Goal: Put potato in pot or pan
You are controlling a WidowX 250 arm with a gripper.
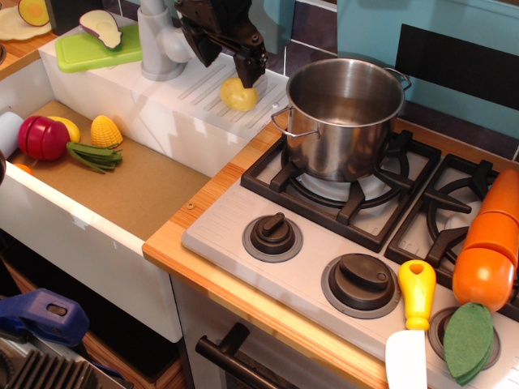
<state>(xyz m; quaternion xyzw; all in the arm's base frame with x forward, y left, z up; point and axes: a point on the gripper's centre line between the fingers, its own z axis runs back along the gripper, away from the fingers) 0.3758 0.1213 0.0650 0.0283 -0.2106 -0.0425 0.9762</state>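
The pale yellow potato (238, 96) lies on the white ribbed drainboard (195, 93), just left of the pot. The shiny steel pot (345, 113) stands empty on the back left burner of the stove. My black gripper (228, 58) hangs open directly above the potato. One finger (251, 66) is close over the potato's top right and the other (201, 47) is to its upper left. The gripper holds nothing.
A grey faucet (160, 40) stands left of the gripper. A green board with an eggplant slice (101, 31) lies at the back left. The sink (122, 186) holds corn (106, 131), a lemon-like toy and a red vegetable (42, 138). A carrot (489, 243) and knife (412, 324) lie at the right.
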